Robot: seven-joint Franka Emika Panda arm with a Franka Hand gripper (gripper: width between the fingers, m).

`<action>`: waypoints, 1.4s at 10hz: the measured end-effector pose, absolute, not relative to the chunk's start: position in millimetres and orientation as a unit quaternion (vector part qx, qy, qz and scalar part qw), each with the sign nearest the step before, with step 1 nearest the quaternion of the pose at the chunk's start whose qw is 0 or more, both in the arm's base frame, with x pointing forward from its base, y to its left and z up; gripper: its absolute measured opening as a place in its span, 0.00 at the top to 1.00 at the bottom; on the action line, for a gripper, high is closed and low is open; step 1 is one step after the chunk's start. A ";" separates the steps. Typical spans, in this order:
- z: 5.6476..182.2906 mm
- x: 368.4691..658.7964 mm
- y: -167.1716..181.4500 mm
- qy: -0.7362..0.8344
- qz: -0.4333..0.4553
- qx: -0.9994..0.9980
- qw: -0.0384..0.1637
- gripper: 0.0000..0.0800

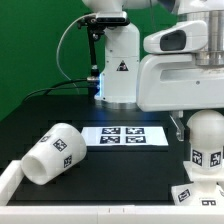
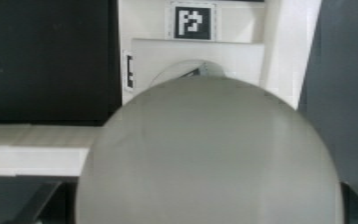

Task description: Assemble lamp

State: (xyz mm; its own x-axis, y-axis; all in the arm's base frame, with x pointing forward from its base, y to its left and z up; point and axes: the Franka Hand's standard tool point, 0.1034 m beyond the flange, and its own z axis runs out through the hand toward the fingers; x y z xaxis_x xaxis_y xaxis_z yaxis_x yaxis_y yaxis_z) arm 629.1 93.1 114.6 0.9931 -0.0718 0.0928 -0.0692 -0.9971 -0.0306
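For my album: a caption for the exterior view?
Robot arm over upright bulb and base; shade lies on its side.

My arm (image 1: 183,40) starts at its white base (image 1: 118,68), which stands at the back of the scene under a dark-jointed shoulder. The upper links leave the frame at the top. The forearm and wrist fill the exterior view's upper right, close to the camera. A rounded wrist segment with a dark joint seam sits above the broad white body of my gripper (image 1: 196,116), which is held level and points straight down. My fingers are partly visible in both views, and my jaws stand apart.
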 end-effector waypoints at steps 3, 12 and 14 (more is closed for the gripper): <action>114.5 628.5 88.6 0.200 -0.041 -0.979 0.021 0.29; 113.0 622.9 86.3 0.597 0.001 -0.801 0.043 0.28; 112.4 621.0 89.7 0.740 0.015 -0.670 0.060 0.28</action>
